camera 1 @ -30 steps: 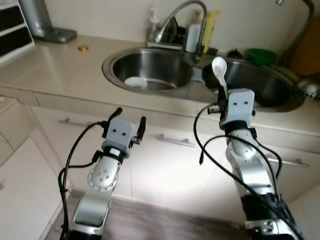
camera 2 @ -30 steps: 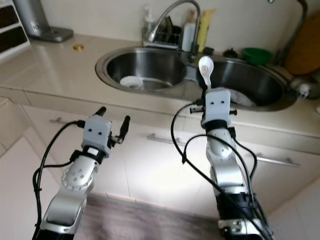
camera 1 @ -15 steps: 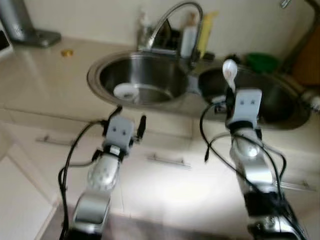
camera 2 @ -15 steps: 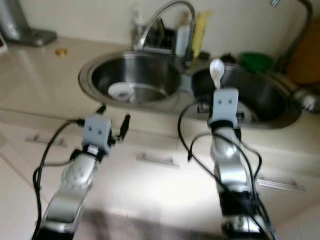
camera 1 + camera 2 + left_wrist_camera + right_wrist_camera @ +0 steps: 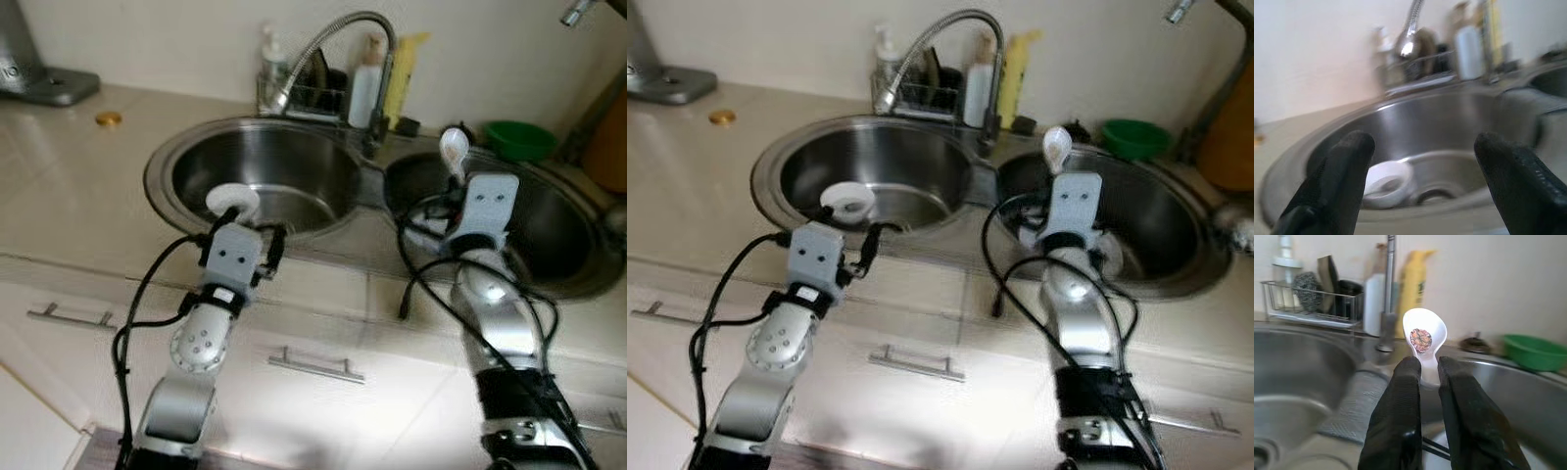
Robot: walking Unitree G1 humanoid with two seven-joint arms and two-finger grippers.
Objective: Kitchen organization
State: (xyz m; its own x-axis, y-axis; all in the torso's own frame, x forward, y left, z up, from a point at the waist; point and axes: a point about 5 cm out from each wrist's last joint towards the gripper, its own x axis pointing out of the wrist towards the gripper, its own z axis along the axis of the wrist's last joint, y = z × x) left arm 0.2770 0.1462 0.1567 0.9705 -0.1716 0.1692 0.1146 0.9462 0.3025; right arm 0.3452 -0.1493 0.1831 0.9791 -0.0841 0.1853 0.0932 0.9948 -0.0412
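A grey appliance base sits at the far left of the beige countertop, with a small gold disc lying on the counter near it. Next comes the left basin of a stainless double sink, round and shiny, with a small white bowl lying inside it near the front wall. The left gripper is raised at the front rim of this basin, its two black fingers spread wide apart with nothing between them; in the left wrist view the white bowl shows past them beside the drain.

Behind the basins a curved chrome faucet arches over a wire caddy holding a steel scourer and a dark sponge. A clear pump bottle stands at the caddy's left end, and a white bottle and a yellow bottle stand to its right.

The right gripper is held up over the front edge of the right basin, its fingers closed tight on the handle of a white ceramic spoon. The spoon stands upright above the fingertips, its oval bowl facing the wrist camera. It is glossy white with a round, multicoloured patterned medallion in the middle of the bowl. Something white lies in the right basin behind the arm, too hidden to make out.

Further right, a green bowl rests on the counter behind the right basin, and an orange-brown object stands at the far right edge.
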